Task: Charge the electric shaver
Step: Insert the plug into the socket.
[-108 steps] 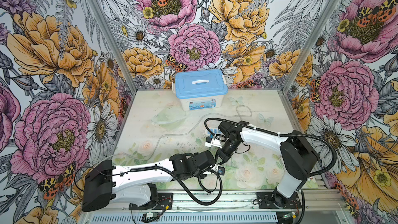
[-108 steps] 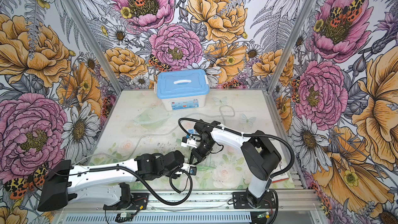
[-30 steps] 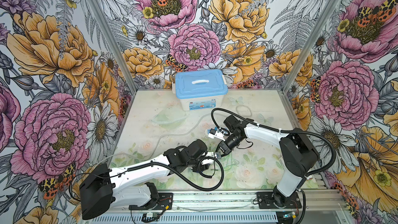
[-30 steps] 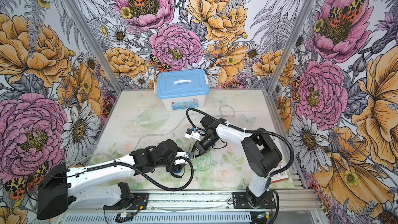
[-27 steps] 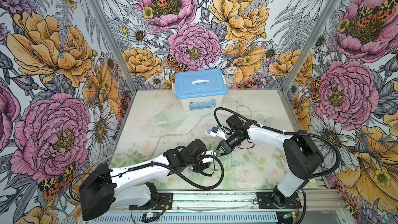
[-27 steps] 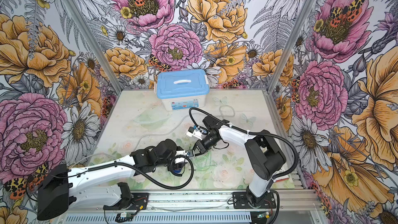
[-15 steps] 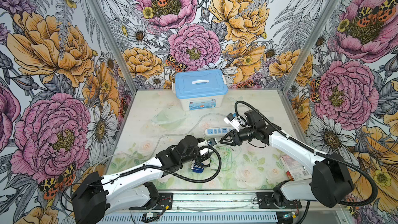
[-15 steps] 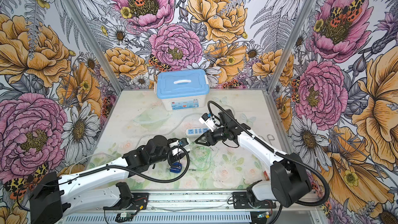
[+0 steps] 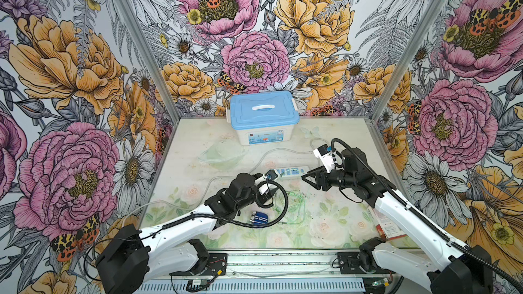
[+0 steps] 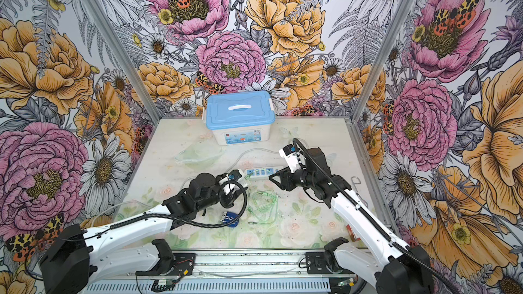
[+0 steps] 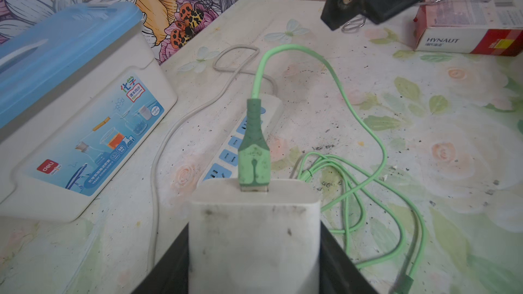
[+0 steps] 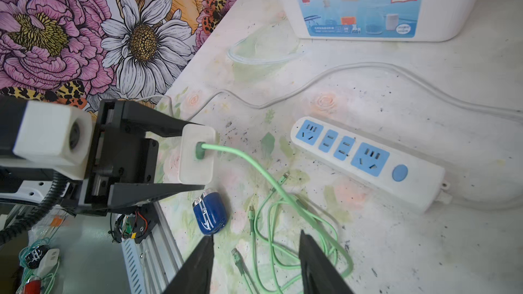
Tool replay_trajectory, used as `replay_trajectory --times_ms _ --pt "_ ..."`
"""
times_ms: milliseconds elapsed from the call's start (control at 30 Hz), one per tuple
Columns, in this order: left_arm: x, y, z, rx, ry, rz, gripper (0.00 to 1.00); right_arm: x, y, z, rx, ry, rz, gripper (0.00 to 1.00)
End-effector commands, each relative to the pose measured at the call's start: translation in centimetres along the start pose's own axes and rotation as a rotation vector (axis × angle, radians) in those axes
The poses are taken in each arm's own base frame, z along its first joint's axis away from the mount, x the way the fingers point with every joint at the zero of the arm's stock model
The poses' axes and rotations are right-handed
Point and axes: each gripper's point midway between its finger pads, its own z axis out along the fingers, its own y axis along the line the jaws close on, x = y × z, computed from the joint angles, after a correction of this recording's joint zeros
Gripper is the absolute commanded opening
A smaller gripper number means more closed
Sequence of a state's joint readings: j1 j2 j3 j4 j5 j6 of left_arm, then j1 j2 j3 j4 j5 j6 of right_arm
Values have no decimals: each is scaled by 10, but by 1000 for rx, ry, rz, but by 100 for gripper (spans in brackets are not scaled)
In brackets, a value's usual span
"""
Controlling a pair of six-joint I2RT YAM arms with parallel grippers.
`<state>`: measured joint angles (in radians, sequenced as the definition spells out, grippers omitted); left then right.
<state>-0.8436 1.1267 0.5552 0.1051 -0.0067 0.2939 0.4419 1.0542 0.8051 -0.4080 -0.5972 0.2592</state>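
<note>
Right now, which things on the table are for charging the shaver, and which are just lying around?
For the job: blue shaver, white charger, green cable, power strip.

Just lying about: blue-lidded box, red and white carton.

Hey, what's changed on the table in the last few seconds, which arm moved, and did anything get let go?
The right tool opened, released its pinch at the charger block, and drew back rightward. The left tool, gripping the charger block with the green cable plugged in, carried it forward toward the power strip. The power strip and blue-lidded box stayed put; the electric shaver lies untouched.
</note>
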Motion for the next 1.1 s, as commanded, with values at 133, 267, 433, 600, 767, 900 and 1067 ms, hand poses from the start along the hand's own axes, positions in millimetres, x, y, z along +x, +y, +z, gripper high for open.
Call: replay_trajectory --times_ms 133,267,433,600,767,900,1067 --pt "-38 0 20 18 -125 -14 0 -10 18 28 -75 -46 38 57" --pt "-55 -3 21 27 -182 -22 0 -9 13 39 -78 -37 58 63" --pt "-70 -8 18 46 -223 -16 0 -10 8 50 -75 -37 68 64" --pt "-79 -20 18 69 -248 -9 0 -13 10 59 -101 -35 67 64" --pt "-85 -25 20 72 -259 4 0 -5 8 68 -106 -2 81 60" --pt "-85 -25 22 73 -257 4 0 -3 5 70 -99 4 93 38" --pt "-77 -16 21 42 -239 -31 19 -7 -1 69 -61 -12 107 0"
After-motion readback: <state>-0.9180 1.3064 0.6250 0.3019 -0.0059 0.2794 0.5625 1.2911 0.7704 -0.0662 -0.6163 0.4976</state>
